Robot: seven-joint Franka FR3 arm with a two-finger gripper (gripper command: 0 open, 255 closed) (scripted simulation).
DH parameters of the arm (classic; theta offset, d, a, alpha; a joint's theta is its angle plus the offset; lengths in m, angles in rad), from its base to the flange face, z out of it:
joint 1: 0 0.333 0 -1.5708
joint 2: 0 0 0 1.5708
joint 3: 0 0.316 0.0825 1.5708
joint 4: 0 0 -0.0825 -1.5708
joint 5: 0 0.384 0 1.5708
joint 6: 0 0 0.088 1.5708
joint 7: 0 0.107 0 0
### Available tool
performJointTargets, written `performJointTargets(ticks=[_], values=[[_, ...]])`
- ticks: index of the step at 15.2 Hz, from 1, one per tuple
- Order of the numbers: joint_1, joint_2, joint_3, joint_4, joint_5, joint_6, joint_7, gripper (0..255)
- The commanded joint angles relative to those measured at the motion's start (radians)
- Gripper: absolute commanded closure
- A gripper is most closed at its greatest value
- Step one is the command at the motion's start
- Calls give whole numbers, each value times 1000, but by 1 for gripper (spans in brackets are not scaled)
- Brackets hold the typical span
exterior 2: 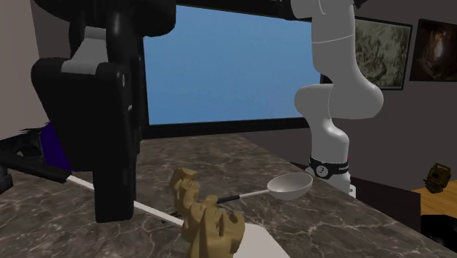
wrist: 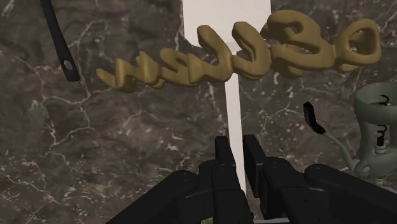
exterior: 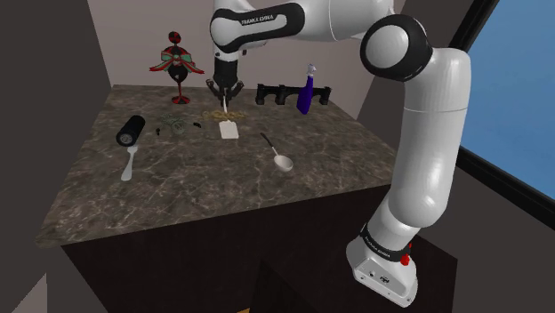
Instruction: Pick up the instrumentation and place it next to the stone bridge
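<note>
Reaching down from the white arm (exterior: pixel 427 133), the black jaws stand over the far middle of the dark marbled desk (exterior: pixel 178 213). They are drawn nearly together and pinch the thin handle of a white spatula-like instrument (wrist: pixel 233 102). In the wrist view the handle fills the narrow gap between the two fingers (wrist: pixel 222 159), and no desk shows between finger and handle. The handle runs out from the jaws and widens into a flat blade. In the shoulder view the blade lies on the desk, just nearer the camera than the jaws. I cannot tell whether the gripped end is raised off the surface. A tan, knobbly, chain-like piece (wrist: pixel 254 51) lies across the instrument where handle meets blade.

The dark arched bridge (exterior: pixel 286 93) stands at the desk's far edge, toward the shoulder view's right of the jaws and apart from the instrument. A deep blue bottle (exterior: pixel 307 89) stands upright at the bridge's right part.

A pale-bowled spoon (exterior: pixel 283 160) with a dark handle lies nearer the camera, to the right of the blade. Toward the shoulder view's left lie a black cylinder (exterior: pixel 131 131) and a white spoon (exterior: pixel 129 164), close together. A small greenish item (exterior: pixel 173 124) sits between the cylinder and the tan piece. A red-and-green figure (exterior: pixel 178 67) stands on a stem at the far left.
</note>
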Motion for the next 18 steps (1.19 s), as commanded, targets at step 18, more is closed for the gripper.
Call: performJointTargets(ticks=[18], values=[[-105, -215, -47, -164, 42, -44, -161, 255]])
